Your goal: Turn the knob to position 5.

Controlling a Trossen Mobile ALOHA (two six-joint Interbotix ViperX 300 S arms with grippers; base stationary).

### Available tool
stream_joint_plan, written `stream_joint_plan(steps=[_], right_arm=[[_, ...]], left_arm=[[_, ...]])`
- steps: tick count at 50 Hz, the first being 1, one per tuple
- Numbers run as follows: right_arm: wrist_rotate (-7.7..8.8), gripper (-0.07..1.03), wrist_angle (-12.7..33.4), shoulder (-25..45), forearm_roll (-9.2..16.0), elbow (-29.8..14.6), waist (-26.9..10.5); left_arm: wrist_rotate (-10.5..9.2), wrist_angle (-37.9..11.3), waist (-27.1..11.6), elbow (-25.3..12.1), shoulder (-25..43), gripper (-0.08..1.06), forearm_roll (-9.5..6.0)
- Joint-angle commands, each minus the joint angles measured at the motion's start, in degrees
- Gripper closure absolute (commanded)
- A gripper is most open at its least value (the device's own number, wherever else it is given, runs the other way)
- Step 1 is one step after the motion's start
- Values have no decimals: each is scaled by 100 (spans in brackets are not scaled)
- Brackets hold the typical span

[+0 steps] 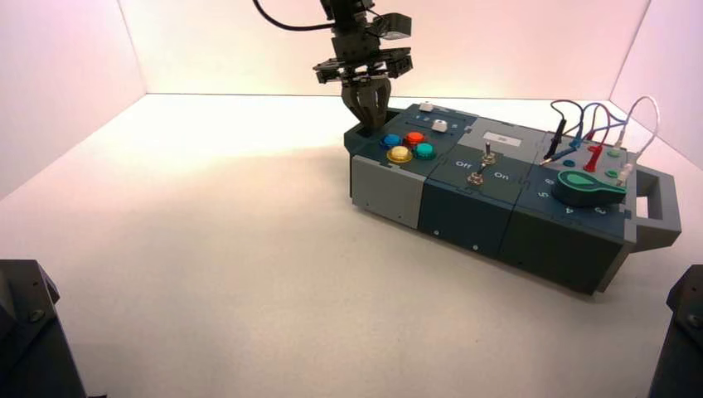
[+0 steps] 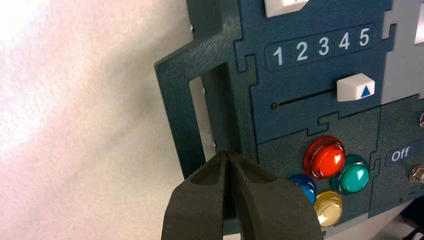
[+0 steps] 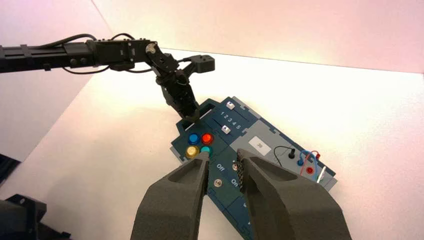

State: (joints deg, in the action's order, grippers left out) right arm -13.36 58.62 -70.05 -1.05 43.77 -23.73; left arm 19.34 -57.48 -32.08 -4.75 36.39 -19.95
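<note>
Fingertips down in the handle opening at the box's left end in the upper middle of the high view, the left gripper has its fingers pressed together, well apart from the knob at the right of that frame. Any reach across risks brushing the coloured push buttons or toggle switches. The right gripper, fingers apart, could overshoot position 5.

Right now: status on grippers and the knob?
Left gripper shut, at the box's left handle, far from the knob. Right gripper open, held back above the box. Knob untouched, nothing in the way.
</note>
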Motion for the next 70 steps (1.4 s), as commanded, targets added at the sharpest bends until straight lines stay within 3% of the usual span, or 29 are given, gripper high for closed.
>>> stream_joint_plan(steps=[1, 36, 55, 64, 70], right_arm=[[-18, 64, 62, 114, 18, -229, 0], [18, 64, 220, 343, 70, -220, 0], [18, 64, 439, 422, 79, -202, 0], [114, 64, 475, 492, 114, -167, 0], [237, 64, 475, 650, 220, -141, -9]], left_arm=[[-9, 9, 606, 141, -246, 101, 62], [-26, 352, 1011, 1371, -932, 101, 105], [-149, 642, 1055, 2364, -1389, 101, 79], [-149, 888, 1187, 2804, -1600, 101, 79], [-141, 993, 1301, 2892, -1723, 101, 79]])
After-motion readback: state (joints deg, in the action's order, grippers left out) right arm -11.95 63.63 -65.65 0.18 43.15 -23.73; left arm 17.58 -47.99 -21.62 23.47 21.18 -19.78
